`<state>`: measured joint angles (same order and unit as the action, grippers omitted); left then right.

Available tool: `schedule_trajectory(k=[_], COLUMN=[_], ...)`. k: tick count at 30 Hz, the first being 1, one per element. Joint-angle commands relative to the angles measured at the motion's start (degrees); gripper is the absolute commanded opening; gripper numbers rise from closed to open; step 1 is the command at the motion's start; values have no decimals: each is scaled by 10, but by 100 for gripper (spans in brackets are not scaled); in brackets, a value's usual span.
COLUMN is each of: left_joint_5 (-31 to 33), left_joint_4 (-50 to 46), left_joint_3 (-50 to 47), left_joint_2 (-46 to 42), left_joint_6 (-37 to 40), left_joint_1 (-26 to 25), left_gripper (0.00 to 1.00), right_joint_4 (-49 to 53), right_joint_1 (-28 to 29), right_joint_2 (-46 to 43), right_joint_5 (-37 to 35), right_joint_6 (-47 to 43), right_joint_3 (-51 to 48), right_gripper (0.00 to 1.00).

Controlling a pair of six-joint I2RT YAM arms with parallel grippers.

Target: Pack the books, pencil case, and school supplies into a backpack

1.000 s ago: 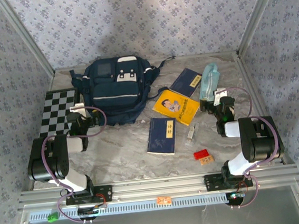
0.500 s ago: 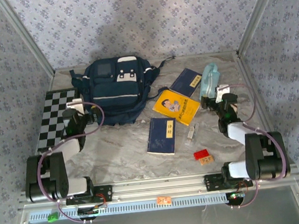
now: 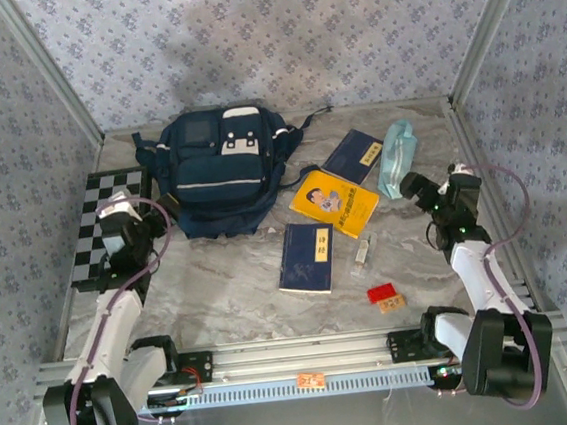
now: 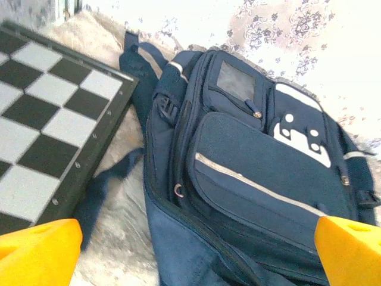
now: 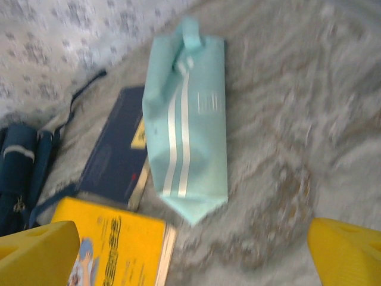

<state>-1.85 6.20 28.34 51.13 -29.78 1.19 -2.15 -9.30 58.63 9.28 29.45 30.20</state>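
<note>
Two pincers stand with jaws wide apart, and we see nothing held in either. The left pincer [image 3: 135, 215] hovers over the right edge of the board [image 3: 93, 189], facing the backpack [image 3: 218, 174], which lies at the back of the surface [image 3: 231, 293] with its front pockets up. The right pincer [image 3: 414, 186] hangs close to the near end of the pencil case [image 3: 396, 156], which lies at back right, just beside the far navy book [image 3: 353, 154]. The yellow book [image 3: 333, 203] lies between that one and the near navy book [image 3: 306, 258]. The small clear supply item [image 3: 363, 253] lies just right of the near navy book.
</note>
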Motion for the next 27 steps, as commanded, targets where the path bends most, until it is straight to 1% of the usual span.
schedule_trajectory(k=[1,4,7,9,11,15,17,20,22,24,27], left_joint_5=[-45,-81,-113,-128,-139,-138,-140,-138,-138,-141,-150], left_joint_4=[-77,-118,-135,-151,-152,-158,-149,-146,-150,-150,-157], left_joint_3=[9,27,28,33,35,47,48,51,56,61,74], left_joint_2=[-5,-10,-10,-6,-1,19,28,42,54,64,82], left_joint_6=[-82,-97,-129,-145,-160,-167,-167,-167,-162,-154,-136], left_joint_1=[5,4,1,-2,-9,-40,-55,-76,-81,-83,-86], left_gripper=[100,100,100,100,100,100,100,100,100,100,100], right_joint_4=[96,142,168,156,144,123,113,102,110,113,98], right_joint_1=[46,109,179,231,278,357,382,416,434,443,448], right_joint_2=[-7,5,42,73,107,214,269,342,394,437,495], right_joint_5=[42,38,28,28,5,-18,-16,-31,-41,-45,-35], right_joint_6=[40,51,85,106,124,137,141,151,159,172,201], right_joint_3=[29,56,87,110,135,215,258,321,373,421,465], right_gripper=[100,100,100,100,100,100,100,100,100,100,100])
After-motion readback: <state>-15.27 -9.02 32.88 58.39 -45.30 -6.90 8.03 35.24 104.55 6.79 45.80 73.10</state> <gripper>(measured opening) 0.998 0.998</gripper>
